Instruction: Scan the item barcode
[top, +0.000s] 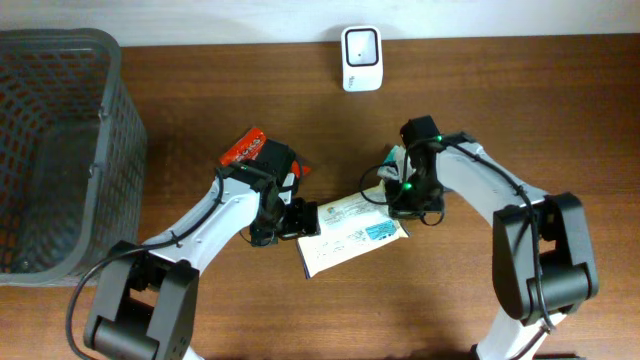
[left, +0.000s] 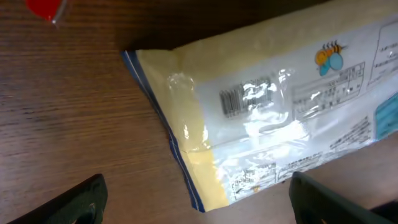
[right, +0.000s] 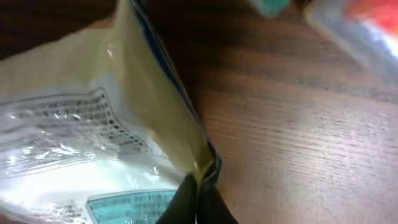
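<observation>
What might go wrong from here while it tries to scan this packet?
The right gripper pinches only a thin corner of the packet, and the left gripper is open, so the packet may slip or sag when lifted. The barcode sits on shiny, wrinkled film with glare across it, which may spoil the read at the scanner.

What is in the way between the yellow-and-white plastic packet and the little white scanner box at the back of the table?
Nothing visible. Only bare brown wooden table lies between the yellow-and-white plastic packet and the white scanner box. The right fingers pinch the packet's corner, off to one side.
</observation>
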